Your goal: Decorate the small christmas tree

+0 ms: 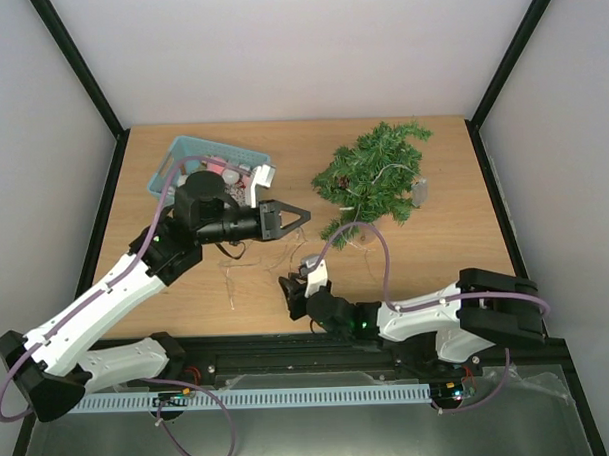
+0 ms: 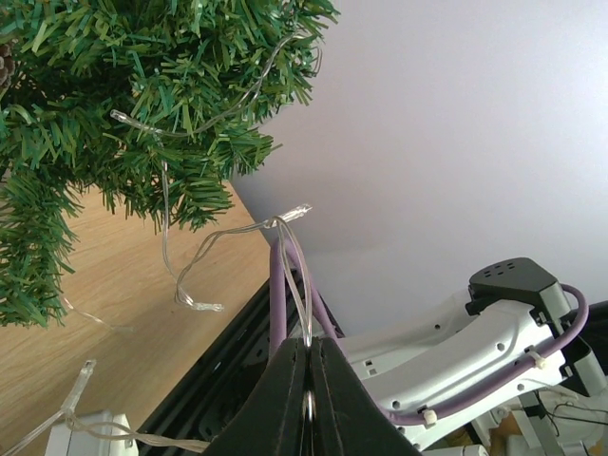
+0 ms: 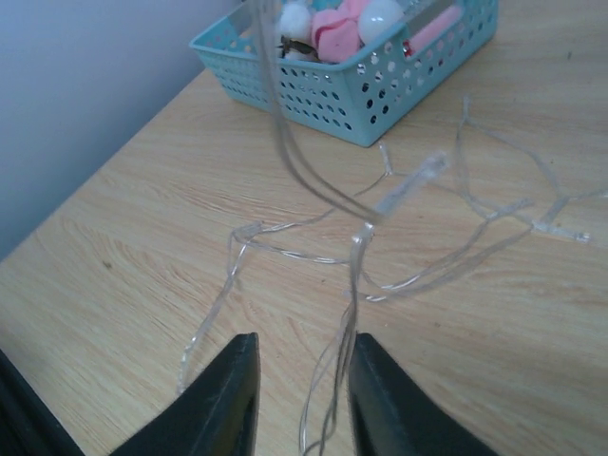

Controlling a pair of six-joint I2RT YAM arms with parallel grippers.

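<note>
The small christmas tree (image 1: 375, 171) lies with bushy green branches at the back right of the table; its branches (image 2: 142, 85) fill the upper left of the left wrist view. A clear-wire string of tiny lights (image 3: 380, 204) trails from the tree across the wood. My left gripper (image 1: 287, 218) hovers left of the tree, shut on a loop of that wire (image 2: 302, 285). My right gripper (image 1: 291, 292) is low near the front edge. Its jaws stand apart (image 3: 302, 385), with wire strands running between them close to the right finger (image 3: 385, 404).
A teal basket (image 1: 187, 152) of pink and white ornaments sits at the back left, partly under my left arm; its wall (image 3: 380, 90) shows in the right wrist view. A small grey piece (image 1: 420, 191) hangs at the tree's right side. Loose wire loops (image 1: 229, 276) lie mid-table.
</note>
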